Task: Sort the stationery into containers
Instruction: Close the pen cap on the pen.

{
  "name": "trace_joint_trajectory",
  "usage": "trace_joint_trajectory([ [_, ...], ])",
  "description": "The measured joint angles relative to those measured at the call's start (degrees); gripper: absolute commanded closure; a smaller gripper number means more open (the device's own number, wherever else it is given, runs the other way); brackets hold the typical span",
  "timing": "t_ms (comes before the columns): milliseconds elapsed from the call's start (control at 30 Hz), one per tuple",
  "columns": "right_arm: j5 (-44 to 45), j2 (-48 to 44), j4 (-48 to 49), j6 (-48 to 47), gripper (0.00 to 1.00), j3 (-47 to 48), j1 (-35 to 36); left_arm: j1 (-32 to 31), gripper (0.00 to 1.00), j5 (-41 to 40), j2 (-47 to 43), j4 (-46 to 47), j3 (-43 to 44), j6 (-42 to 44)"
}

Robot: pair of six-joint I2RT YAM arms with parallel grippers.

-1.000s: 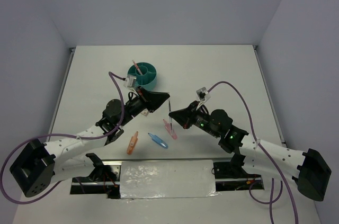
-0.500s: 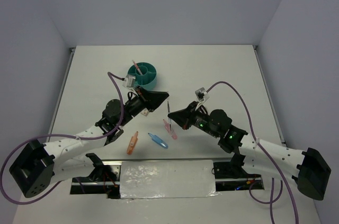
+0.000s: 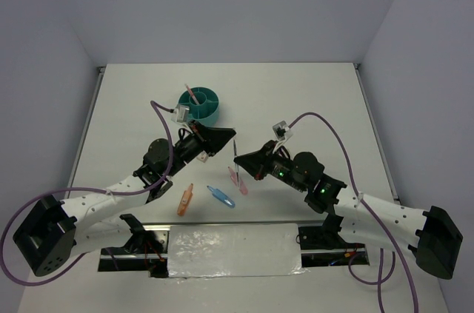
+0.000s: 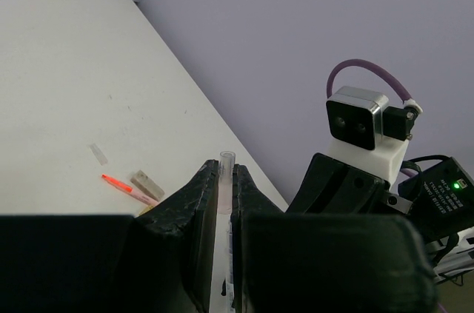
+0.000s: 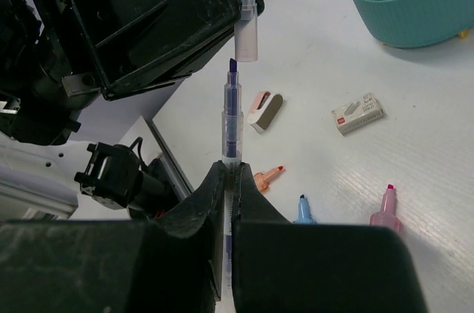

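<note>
Our left pincer (image 4: 222,176) is clamped on the clear cap (image 5: 246,21), right pincer (image 5: 231,174) clamped on the pen (image 5: 232,124), tip just below it. We reckon that's for capping before the teal cup (image 5: 415,21).

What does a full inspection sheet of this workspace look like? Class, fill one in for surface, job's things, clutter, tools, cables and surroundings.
Surface: white table, no spills seen.
Job's things: teal organiser holds one pink pen; orange marker, blue marker and pink marker lie loose near the arms.
Clutter: small white box and pink-grey block on the table, kind unclear.
Tools: left tool shut on clear cap; right tool shut on uncapped pen, tip close under the cap, not inside it.
Cables: purple left cable and right cable arch off the wrist cameras.
Surroundings: plain lilac walls; nothing else seen.
</note>
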Motion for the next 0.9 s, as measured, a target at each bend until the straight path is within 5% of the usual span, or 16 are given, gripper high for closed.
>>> trace_joint_trajectory([
  [900, 1.07, 0.85, -1.49, 0.00, 1.00, 0.74, 0.15, 0.09, 1.00, -1.05, -0.66, -1.75, -0.02, 0.09],
])
